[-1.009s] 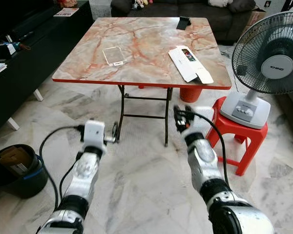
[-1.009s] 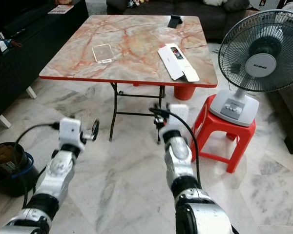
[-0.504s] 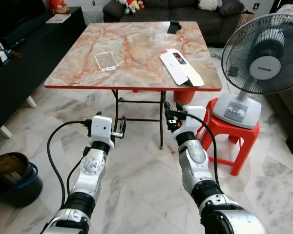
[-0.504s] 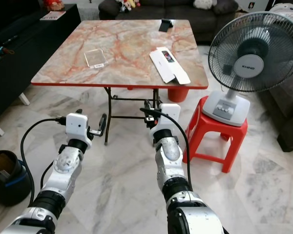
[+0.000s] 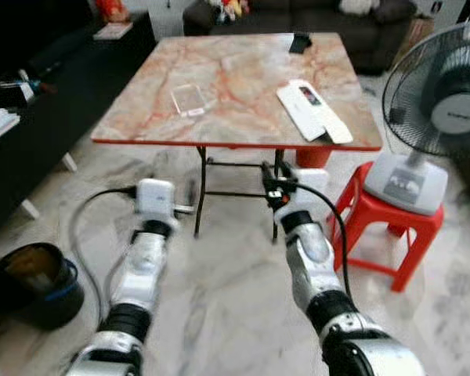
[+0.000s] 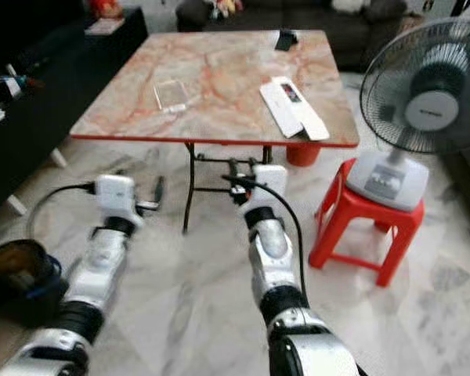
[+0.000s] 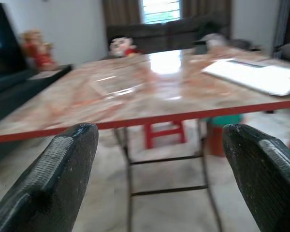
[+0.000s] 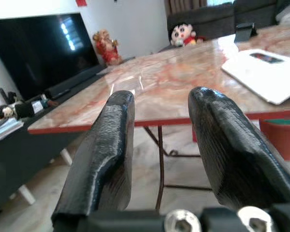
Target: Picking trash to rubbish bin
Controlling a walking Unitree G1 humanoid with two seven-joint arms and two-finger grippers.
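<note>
While both arms hang short of the bench, nothing is held.
Left gripper spread wide, right gripper parted, empty; flat white carton near the bench's right edge looks light, crushable: pinch its near end.

Light: even indoor daylight, bright from a window beyond the surface's far edge.
Glare: white sheen on the surface top.
Blur: head views smeared throughout; wrist views soft.
Focus: near black fingers slightly soft.
Dim: dark cabinet side.
</note>
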